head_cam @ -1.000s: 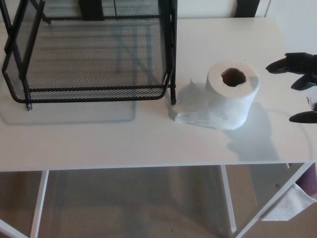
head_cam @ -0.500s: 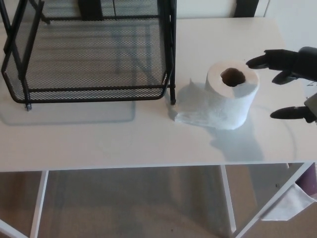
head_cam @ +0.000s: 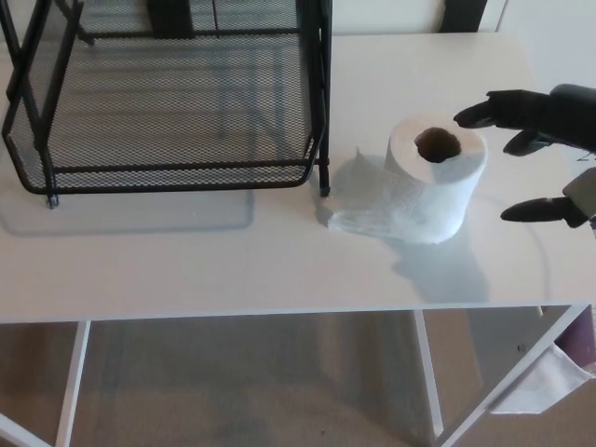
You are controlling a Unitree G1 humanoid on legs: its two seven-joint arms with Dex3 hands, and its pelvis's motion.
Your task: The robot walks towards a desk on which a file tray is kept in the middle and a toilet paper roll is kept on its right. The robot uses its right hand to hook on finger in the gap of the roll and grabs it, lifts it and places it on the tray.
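On desk [head_cam: 233, 261], right of tray [head_cam: 177, 169] | right hand [head_cam: 549, 112] spread | fingertip [head_cam: 463, 118] over roll [head_cam: 433, 191] rim

Desk [head_cam: 186, 270]: white, flat matte top, filling most of the view.

Frame: white legs below the front edge, one at the left [head_cam: 73, 382] and one right of centre [head_cam: 428, 372]. A white bar [head_cam: 512, 372] runs diagonally at the lower right, with a pale cloth [head_cam: 545, 384] just beside it.

Floor [head_cam: 251, 391]: beige, seen through the frame beneath the top.

Beyond the far edge: a pale surface [head_cam: 382, 14] between two dark upright shapes [head_cam: 172, 14], which cannot be identified.

Light: soft. Shadows on the top have blurred edges and fall toward the near edge.
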